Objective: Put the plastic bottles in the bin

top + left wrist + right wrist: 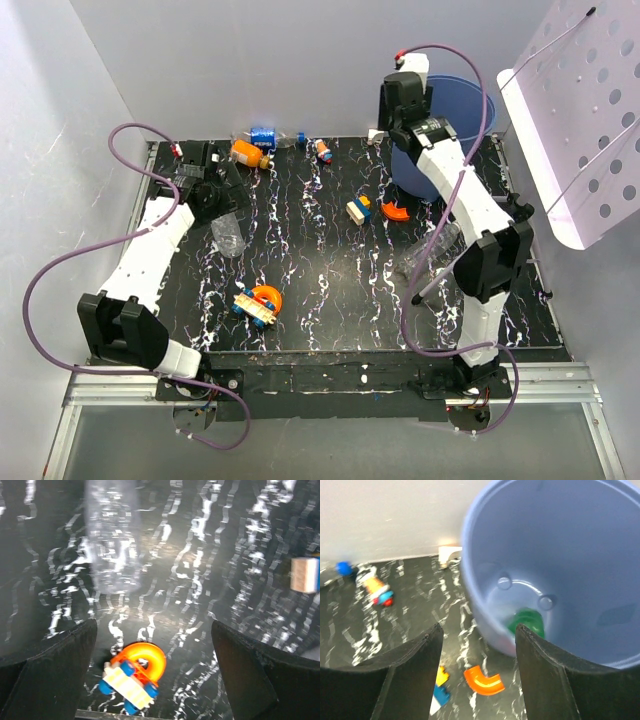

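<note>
A: Any bottles in the bin [580,555], far right corner?
B: Just 1 green bottle [526,621]. Also 1 clear bottle [112,545] lying near the left edge, 1 orange bottle [245,152] by the far edge.
A: And the left gripper [153,625], the right gripper [479,630]?
B: Left wide open, right part open, both holding nothing.

Left gripper [155,645], right gripper [479,650]; jaws apart
</note>
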Available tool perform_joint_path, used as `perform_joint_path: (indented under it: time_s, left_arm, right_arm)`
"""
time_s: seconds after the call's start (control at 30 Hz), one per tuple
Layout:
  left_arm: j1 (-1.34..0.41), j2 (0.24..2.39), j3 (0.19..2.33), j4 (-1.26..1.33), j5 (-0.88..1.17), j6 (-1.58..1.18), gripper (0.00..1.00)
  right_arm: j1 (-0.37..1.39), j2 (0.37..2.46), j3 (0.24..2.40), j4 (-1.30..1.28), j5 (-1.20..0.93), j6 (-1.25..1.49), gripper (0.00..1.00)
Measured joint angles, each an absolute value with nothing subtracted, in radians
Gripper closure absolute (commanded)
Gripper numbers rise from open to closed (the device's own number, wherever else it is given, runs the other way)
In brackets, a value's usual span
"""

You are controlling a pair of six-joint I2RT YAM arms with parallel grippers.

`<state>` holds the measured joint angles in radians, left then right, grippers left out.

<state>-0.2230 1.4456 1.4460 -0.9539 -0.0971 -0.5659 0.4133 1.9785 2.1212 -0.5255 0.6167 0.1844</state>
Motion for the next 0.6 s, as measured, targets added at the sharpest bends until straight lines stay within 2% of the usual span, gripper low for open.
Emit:
perform_joint_path:
  time_s: [0.1,0.27,0.6]
  left_arm:
    - [-0.213,1.444,1.403,-0.954,-0.212,-0.559,0.02]
    - [-0.19,1.459,1.311,-0.955,-0.279,-0.542,0.02]
    - [-0.087,1.591,1.185,-0.768,-0.18,-0.532,0.04]
  right_arm:
    - [0.492,1.908,2.067,-0.523,0.601,0.179,0.33]
    - [0.628,1.769,1.964,-0.514,0.565,0.18,0.34]
    - [0.783,1.541,1.687,-0.523,0.514,0.281,0.36]
